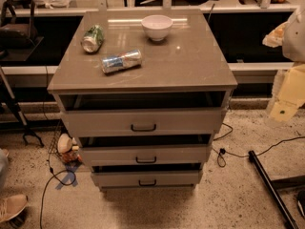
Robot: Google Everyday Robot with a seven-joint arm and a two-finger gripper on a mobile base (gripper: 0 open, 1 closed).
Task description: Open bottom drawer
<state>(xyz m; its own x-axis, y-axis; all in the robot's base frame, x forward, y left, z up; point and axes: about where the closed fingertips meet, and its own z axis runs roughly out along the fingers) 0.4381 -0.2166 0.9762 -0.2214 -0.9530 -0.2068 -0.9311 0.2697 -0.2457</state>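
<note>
Evidently the task is at its approach step. In the camera view, the grey-tan cabinet with a glossy flat top (190,61) stands square in the middle, its three drawer fronts stacked and stepping inward toward the floor. The bottom drawer (176,178), the narrowest and lowest grey-tan front, sits just above the speckled floor (228,204), and its small black bar handle (147,182) is at the centre of the front. A dark gap shows above the front, so it may be slightly ajar, but it is not pulled out.

The gripper (285,101) appears as a pale cream and yellow shape at the right edge of the view, hanging higher than the top drawer, well apart from the cabinet and far above and to the right of the handle. It holds nothing that can be seen, and it is set wide open.

On the cabinet top lie a green drinks can on its side (93,38), a blue and silver can on its side (121,61) and a white round bowl (157,26), none of them in the way.

The next move likely calls for bringing the gripper down and left to the handle, closing around the bar, then pulling straight outward.
</note>
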